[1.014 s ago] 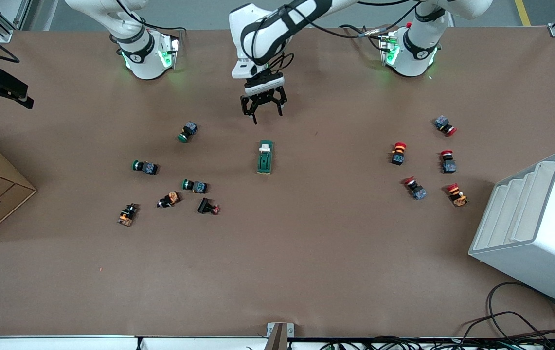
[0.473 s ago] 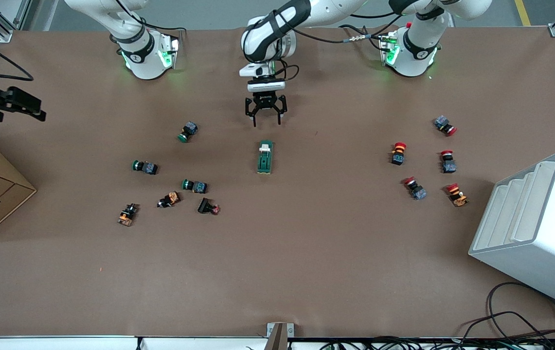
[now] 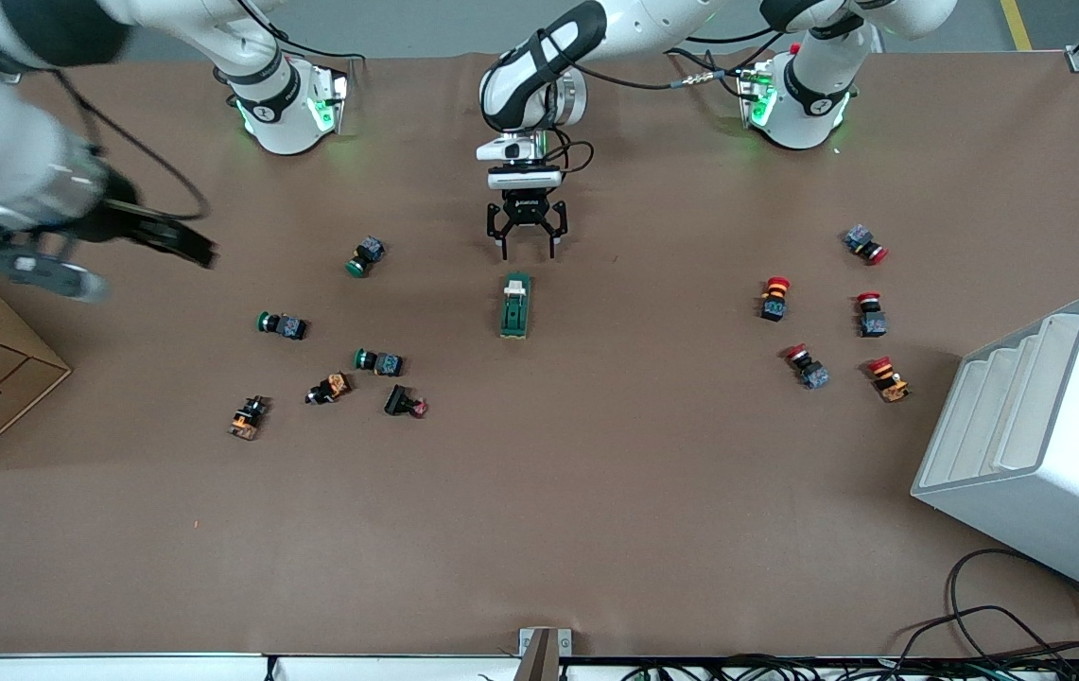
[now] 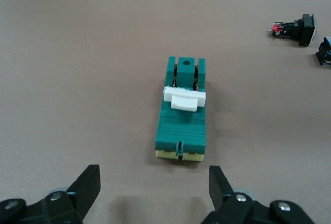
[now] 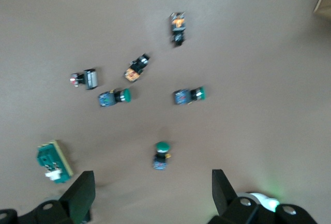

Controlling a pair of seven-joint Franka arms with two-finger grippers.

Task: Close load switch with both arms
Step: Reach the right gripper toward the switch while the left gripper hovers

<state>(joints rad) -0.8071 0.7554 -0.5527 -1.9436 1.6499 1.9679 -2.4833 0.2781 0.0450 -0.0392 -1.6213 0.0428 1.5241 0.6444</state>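
Your load switch (image 3: 515, 305) lies mid-table, white lever (image 4: 184, 99) visible from both wrists. Left gripper (image 3: 527, 248) hangs spread just baseward of it. Right gripper (image 3: 175, 241) rides open high over the right arm's end.

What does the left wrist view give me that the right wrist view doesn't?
Only the left wrist view shows the load switch close up, its white lever plainly visible, ahead of the open left gripper. Only the right wrist view shows the green-capped push-buttons and the orange-marked ones, past the open right gripper. Both show the load switch, the black button and brown table.
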